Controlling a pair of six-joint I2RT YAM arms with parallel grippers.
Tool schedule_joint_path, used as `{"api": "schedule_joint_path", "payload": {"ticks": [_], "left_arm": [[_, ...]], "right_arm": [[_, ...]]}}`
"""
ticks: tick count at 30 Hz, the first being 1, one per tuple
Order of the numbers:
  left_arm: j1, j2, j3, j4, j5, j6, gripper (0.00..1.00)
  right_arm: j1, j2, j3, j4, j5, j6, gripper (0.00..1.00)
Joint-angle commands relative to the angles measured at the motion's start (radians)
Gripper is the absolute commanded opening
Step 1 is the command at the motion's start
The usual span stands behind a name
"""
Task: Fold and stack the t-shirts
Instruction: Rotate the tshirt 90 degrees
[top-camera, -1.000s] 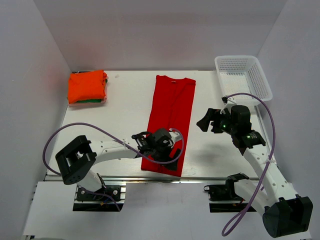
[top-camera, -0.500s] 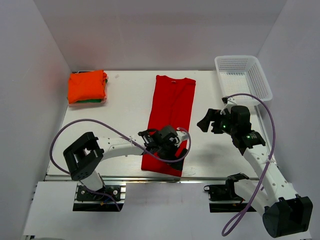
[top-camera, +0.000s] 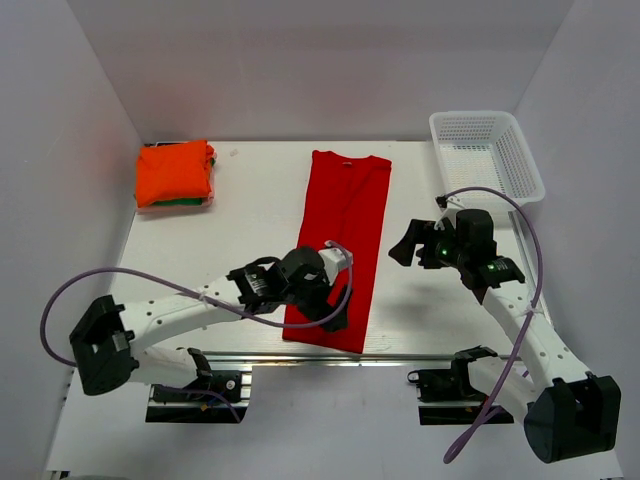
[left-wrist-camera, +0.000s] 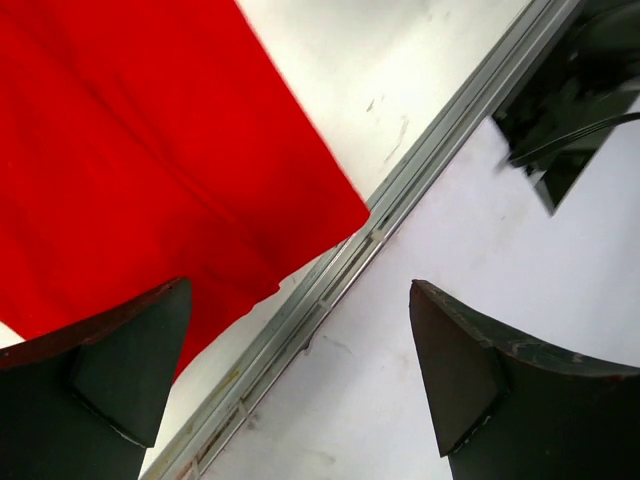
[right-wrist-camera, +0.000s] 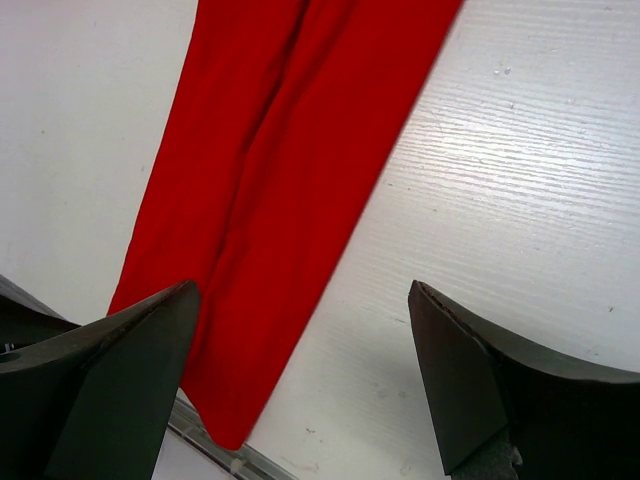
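Observation:
A bright red t-shirt (top-camera: 340, 240) lies flat as a long narrow strip down the middle of the table, collar at the far end. My left gripper (top-camera: 335, 310) hovers open over its near end. In the left wrist view the t-shirt's near corner (left-wrist-camera: 150, 150) lies beside the table's metal edge rail (left-wrist-camera: 400, 205), and nothing is between the left gripper's (left-wrist-camera: 300, 385) jaws. My right gripper (top-camera: 403, 246) stands open just right of the shirt. Its wrist view shows the red strip (right-wrist-camera: 280, 180) under the left fingertip (right-wrist-camera: 120, 380). A folded orange t-shirt (top-camera: 174, 172) rests on a green one (top-camera: 186, 203) at the far left.
A white mesh basket (top-camera: 487, 150) stands at the far right corner. The table's near edge has a metal rail (top-camera: 300, 355) just below the shirt's hem. White walls close in the left, back and right sides.
The left arm's elbow has swung out to the left and lower while its gripper stays over the shirt's near end. The right gripper has barely moved. Both stay open.

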Motion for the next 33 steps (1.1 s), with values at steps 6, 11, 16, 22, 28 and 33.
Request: {"api": "schedule_joint_path", "payload": {"ticks": [6, 11, 16, 22, 28, 33], "left_arm": [[0.002, 0.055, -0.063, 0.101, 0.082, 0.009, 0.99], [0.002, 0.149, -0.094, 0.166, 0.202, 0.009, 0.99], [0.002, 0.224, -0.103, 0.25, 0.303, 0.018, 0.99], [-0.007, 0.318, -0.06, 0.216, 0.312, 0.027, 0.99], [0.004, 0.339, -0.026, 0.143, 0.225, 0.036, 0.99], [0.004, 0.384, 0.009, 0.075, 0.131, 0.045, 0.99]], "right_arm": [[0.004, -0.001, 0.007, 0.035, -0.027, -0.012, 0.9], [0.002, 0.006, 0.006, 0.041, -0.03, -0.006, 0.9], [0.004, 0.046, -0.005, 0.066, -0.072, -0.021, 0.9], [0.019, 0.152, -0.025, 0.15, -0.168, -0.022, 0.9], [0.05, 0.313, 0.049, 0.235, -0.223, -0.011, 0.9], [0.076, 0.499, 0.16, 0.285, -0.237, 0.006, 0.9]]}}
